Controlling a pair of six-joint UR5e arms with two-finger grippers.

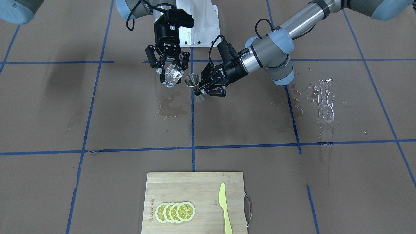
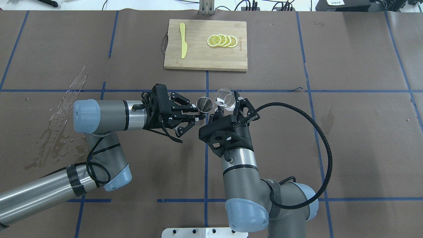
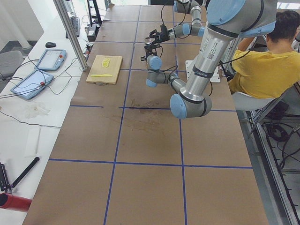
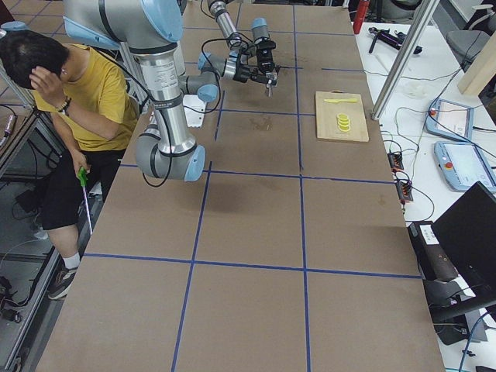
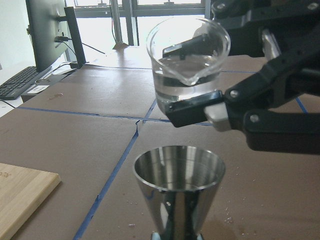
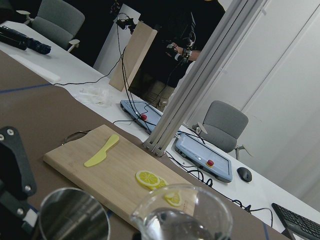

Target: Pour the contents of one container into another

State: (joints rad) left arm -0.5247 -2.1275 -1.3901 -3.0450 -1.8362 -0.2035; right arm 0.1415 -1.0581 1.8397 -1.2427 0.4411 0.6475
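Pour being lined up
The glass cup (image 5: pixel 189 65) is being clasped by the right gripper (image 2: pixel 228 105) just above and beside the jigger (image 5: pixel 179 185), itself being gripped mouth-up by the left gripper (image 2: pixel 197 115).

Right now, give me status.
Left claw shut on steel jigger. Right claw shut on glass cup, water inside, close beside jigger. Nothing between them.

1. "ROBOTIQ" in white letters, right way up in the front-facing view, on the black body of my right gripper (image 1: pixel 171 75).
2. The same white word on my left gripper (image 1: pixel 199 90).
3. Engraved mark on the pale bamboo cutting board (image 1: pixel 195 188): too small to read.
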